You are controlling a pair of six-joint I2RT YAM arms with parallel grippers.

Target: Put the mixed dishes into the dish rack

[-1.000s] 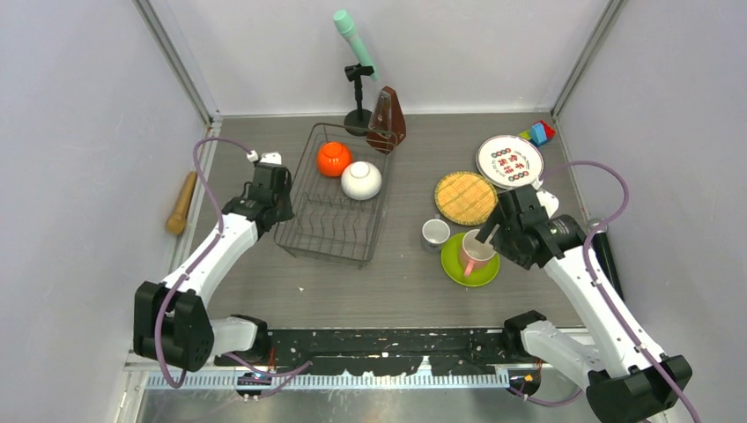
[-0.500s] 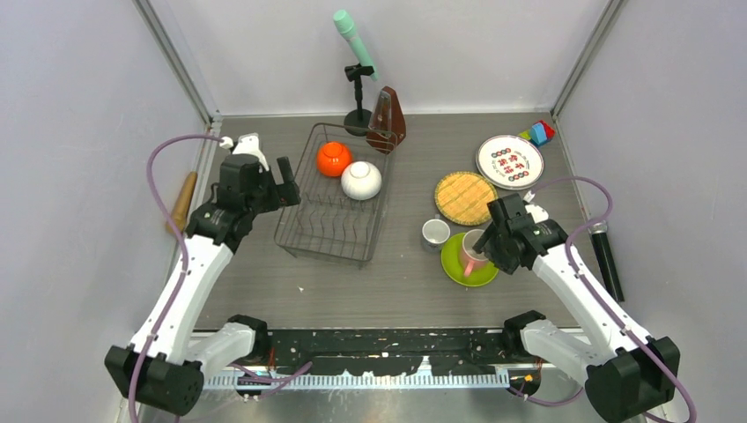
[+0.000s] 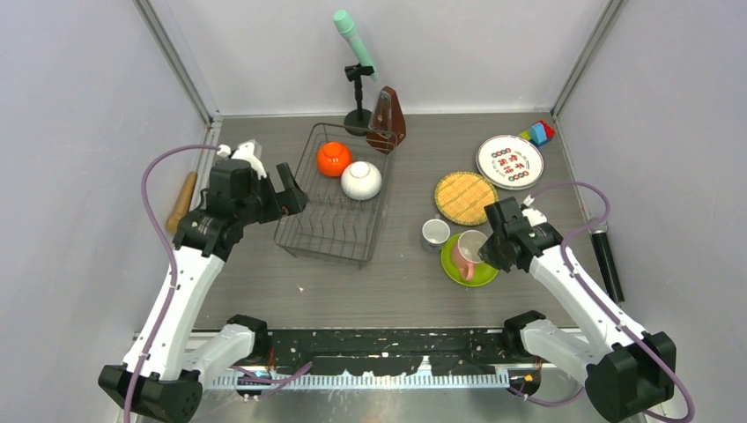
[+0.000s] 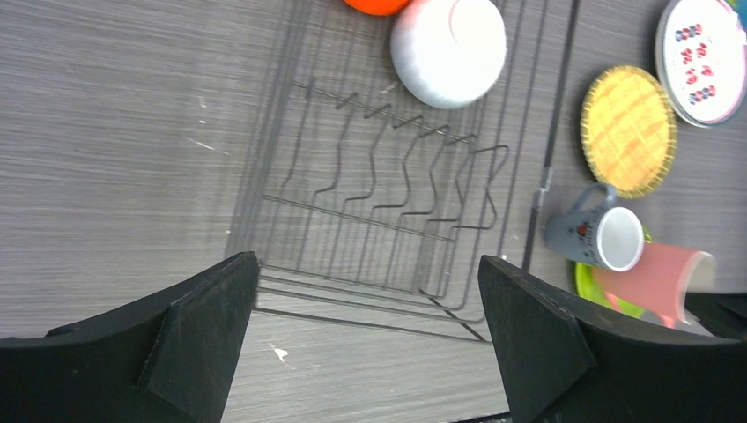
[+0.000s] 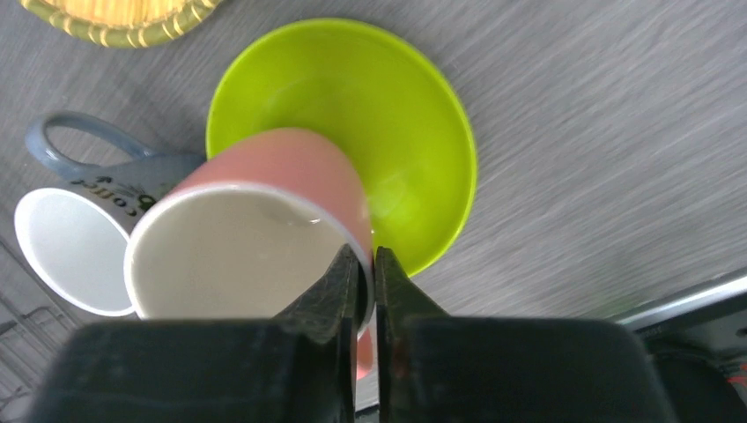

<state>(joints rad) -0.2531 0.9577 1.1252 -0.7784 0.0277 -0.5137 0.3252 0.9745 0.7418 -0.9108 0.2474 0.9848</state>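
Note:
My right gripper is shut on the rim of the pink mug, one finger inside and one outside. That mug tilts over the lime-green plate. A small grey-and-white cup stands beside it. The dish rack holds an orange bowl and a white bowl at its far end. My left gripper hangs open above the rack's left edge, nothing between its fingers. A tan woven plate and a white plate with red-green marks lie to the right.
A brown metronome and a mint microphone on a stand sit behind the rack. A wooden pestle lies by the left wall, a black microphone by the right wall, toy blocks in the far right corner.
My right gripper closed onto the pink mug's rim and tipped it. My left gripper opened wide and rose away from the rack's left side, swinging toward it.

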